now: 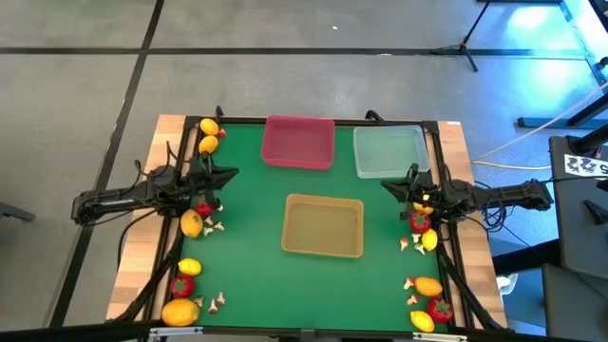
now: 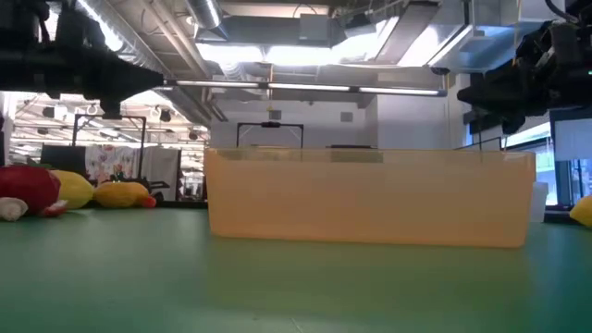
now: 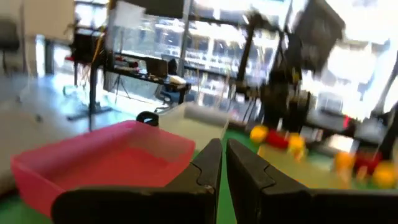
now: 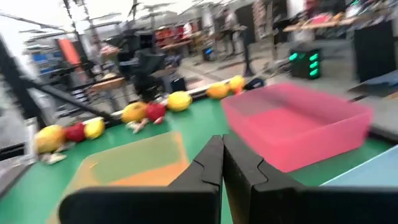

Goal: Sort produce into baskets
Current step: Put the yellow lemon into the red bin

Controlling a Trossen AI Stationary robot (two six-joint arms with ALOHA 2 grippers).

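Your left gripper point(image 1: 231, 174) was clenched empty at the mat's left edge. Your right gripper point(image 1: 384, 184) likewise, near the clear basket point(image 1: 389, 150).

The table point(image 1: 323, 285) carries a green mat bordered by bare light wood strips along its two sides. It stands on a grey floor point(image 1: 285, 85) crossed by dark straight lines. Beyond the table's far right corner, a dark stand base point(image 1: 463, 49) rests on the floor, with bright blue-white light behind it. A pale cable point(image 1: 532, 138) runs across the floor to the right of the table. Seen level across the table, the room behind shows a ceiling with long fluorescent light strips point(image 2: 305, 88), exposed ducts point(image 2: 314, 28) and a dark rectangular frame point(image 2: 270, 134) against a white wall.
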